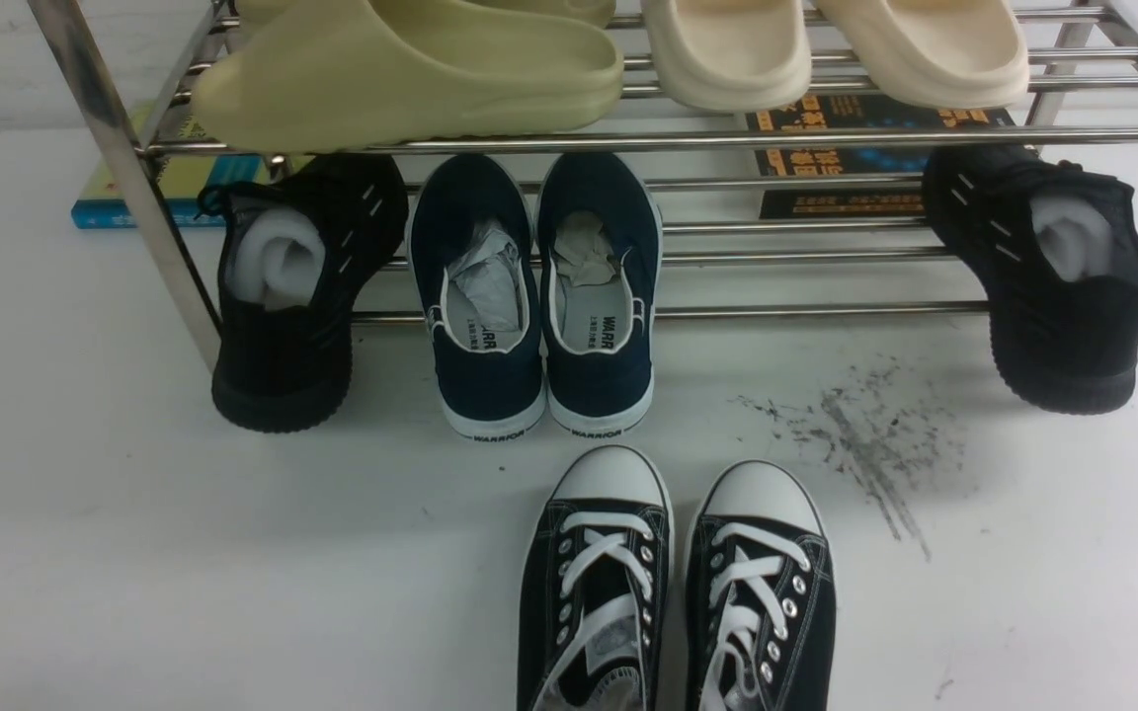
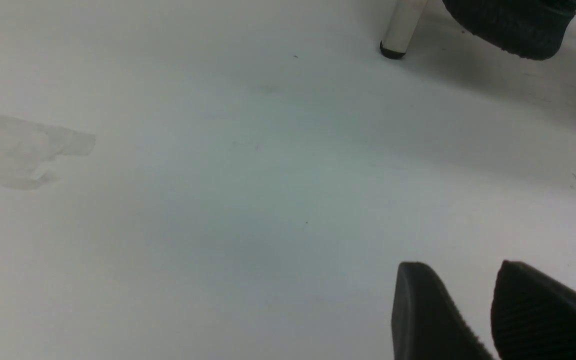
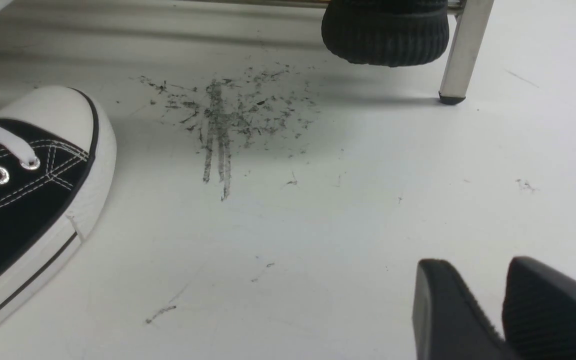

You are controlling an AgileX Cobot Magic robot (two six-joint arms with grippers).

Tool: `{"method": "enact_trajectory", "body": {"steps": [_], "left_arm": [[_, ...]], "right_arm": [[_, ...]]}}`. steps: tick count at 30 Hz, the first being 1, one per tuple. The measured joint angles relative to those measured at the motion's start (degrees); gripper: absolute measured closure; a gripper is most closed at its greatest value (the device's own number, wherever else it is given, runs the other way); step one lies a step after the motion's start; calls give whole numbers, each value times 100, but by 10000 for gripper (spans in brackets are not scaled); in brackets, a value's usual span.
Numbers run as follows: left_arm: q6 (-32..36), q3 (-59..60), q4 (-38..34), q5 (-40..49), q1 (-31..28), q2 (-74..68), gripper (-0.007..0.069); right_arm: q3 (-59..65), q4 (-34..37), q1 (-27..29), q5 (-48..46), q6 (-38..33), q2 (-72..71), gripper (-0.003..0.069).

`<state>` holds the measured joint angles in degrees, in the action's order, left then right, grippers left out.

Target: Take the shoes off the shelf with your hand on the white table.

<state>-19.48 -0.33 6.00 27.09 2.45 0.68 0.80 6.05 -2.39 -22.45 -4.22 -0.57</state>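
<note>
1. The right gripper (image 3: 488, 285), at the lower right of its wrist view, shows two black ribbed fingers a little apart, holding nothing; the left gripper (image 2: 473, 290) looks the same over bare bench (image 2: 218, 225).
2. The shoes (image 1: 678, 592) stand on the bench at lower centre of the front view, toes toward the shelf (image 1: 134, 197), beside dark scuff streaks (image 1: 865, 444).
3. Navy slip-ons (image 1: 539, 296) reading "WARRIOR" lean on the lower rail, between black knit shoes (image 1: 292, 286).
4. Pale slides (image 1: 411, 69) fill the top tier.
</note>
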Motion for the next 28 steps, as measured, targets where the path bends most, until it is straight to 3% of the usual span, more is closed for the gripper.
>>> {"method": "enact_trajectory", "body": {"steps": [28], "left_arm": [[0, 0, 0, 0, 0, 0, 385]], "right_arm": [[0, 0, 0, 0, 0, 0, 422]]}}
